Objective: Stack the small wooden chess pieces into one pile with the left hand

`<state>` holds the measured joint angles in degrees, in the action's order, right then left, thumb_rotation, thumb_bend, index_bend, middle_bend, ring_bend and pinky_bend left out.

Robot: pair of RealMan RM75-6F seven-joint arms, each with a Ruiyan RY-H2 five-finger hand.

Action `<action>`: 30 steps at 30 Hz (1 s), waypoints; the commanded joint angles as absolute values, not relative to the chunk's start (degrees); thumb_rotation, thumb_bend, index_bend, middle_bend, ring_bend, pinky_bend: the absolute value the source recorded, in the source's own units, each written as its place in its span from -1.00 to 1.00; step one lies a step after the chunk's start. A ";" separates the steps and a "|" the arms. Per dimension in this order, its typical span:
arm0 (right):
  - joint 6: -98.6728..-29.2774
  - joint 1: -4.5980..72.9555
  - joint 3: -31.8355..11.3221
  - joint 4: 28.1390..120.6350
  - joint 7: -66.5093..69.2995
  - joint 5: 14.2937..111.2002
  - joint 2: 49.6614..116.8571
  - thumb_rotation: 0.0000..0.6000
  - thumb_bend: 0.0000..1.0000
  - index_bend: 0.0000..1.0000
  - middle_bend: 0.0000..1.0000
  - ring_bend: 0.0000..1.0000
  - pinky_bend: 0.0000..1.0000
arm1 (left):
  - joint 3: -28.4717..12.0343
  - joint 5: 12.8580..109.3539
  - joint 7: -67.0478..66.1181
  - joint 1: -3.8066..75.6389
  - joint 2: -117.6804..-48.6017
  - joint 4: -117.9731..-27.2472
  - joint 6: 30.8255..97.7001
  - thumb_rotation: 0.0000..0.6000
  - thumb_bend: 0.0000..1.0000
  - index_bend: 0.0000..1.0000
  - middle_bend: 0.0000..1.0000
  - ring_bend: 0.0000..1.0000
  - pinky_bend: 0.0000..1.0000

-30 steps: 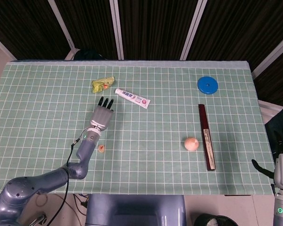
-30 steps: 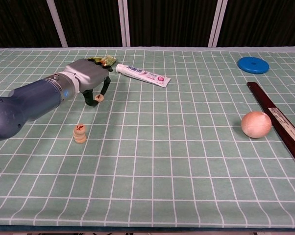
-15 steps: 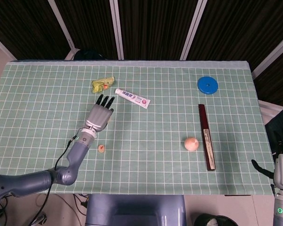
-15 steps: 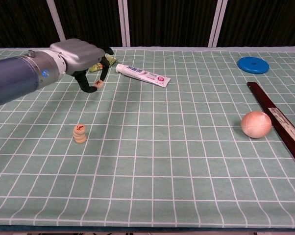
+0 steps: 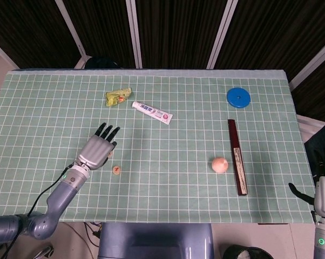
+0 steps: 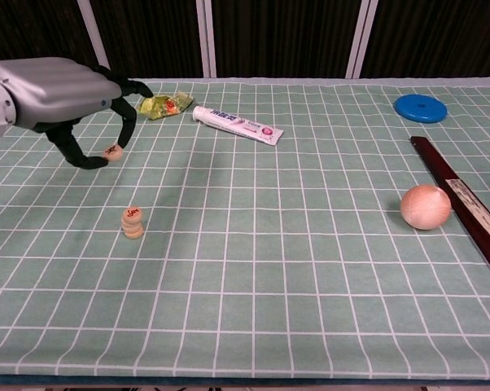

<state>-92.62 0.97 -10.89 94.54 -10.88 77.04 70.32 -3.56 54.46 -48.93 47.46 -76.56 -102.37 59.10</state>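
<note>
— Where's the left hand (image 6: 54, 94) right now?

— Up off the surface (image 6: 310, 269), over its left part. It pinches a small wooden chess piece (image 6: 112, 151) between thumb and a fingertip, with the other fingers curved above it. The head view shows the back of the hand (image 5: 95, 151) and hides part of the piece.

— And the pile?

— The stack of chess pieces (image 6: 133, 223) stands upright on the green grid cloth, below the hand and a little to the right of it, apart from it. The top piece carries a red mark. From above it's just a small dot (image 5: 116, 170) beside the wrist.

— The right hand?

— Only a bit of it (image 5: 323, 197) shows at the lower right corner of the head view, off the surface's edge. I can't tell how its fingers lie.

— What else is lying about?

— A toothpaste tube (image 6: 237, 125) and a crumpled yellow-green wrapper (image 6: 164, 105) at the back, a blue disc (image 6: 420, 107) far right, a peach-coloured ball (image 6: 425, 206) just beside a long dark wooden bar (image 6: 465, 204).
</note>
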 commanded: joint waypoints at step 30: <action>-92.85 0.83 -11.18 94.43 -10.37 76.92 70.07 1.00 -0.53 -0.82 -0.97 -1.00 -1.00 | 1.84 58.51 -55.14 46.70 -84.09 -98.98 61.60 1.00 -0.37 -0.01 -0.99 -1.00 -1.00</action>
<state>-92.84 0.82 -11.17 94.43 -10.37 76.91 70.07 1.82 58.46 -55.14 46.70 -84.04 -99.03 61.63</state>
